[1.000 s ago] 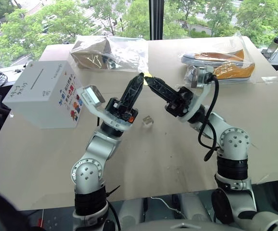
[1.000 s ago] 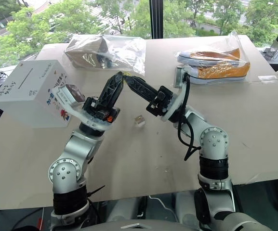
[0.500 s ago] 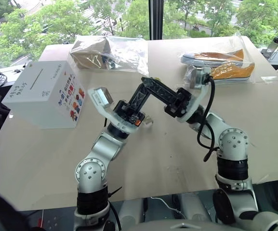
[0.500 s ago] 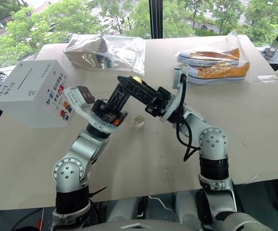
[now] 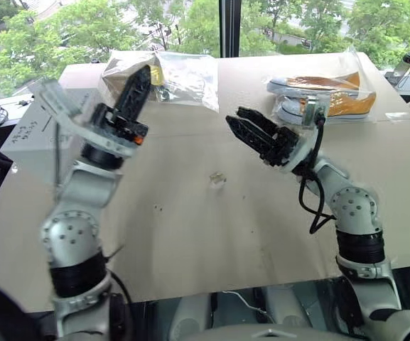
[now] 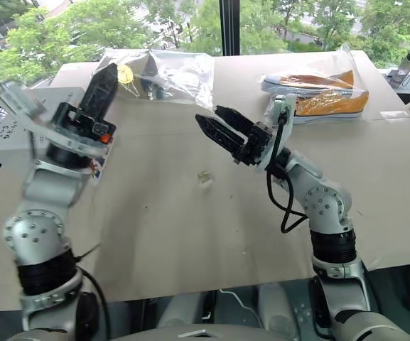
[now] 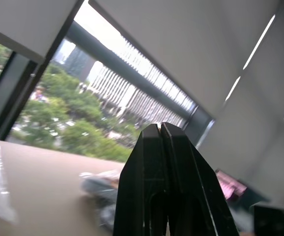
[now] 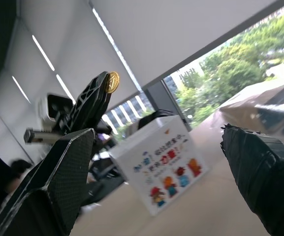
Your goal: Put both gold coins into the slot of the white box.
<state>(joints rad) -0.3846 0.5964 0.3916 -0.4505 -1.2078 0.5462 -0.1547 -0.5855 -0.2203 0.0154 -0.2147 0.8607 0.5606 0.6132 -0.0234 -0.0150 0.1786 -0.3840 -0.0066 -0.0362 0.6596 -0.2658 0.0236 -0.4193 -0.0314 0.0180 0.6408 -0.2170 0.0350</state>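
white box (image 8: 162, 165) mostly hidden behind left arm in the head views, slot not visible. one gold coin (image 8: 112, 82) visible, pinched edge-on at the raised left gripper (image 5: 141, 74) tip, above the worktop (image 5: 212, 234) near the box. right gripper (image 5: 241, 125) spread wide, empty.

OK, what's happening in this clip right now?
The robot is partway through getting gold coins into the white box. Its left gripper is shut on a gold coin at the fingertips, raised near the box at the table's left edge. The right gripper hangs open and empty over the table. A small clear plastic piece lies on the table.
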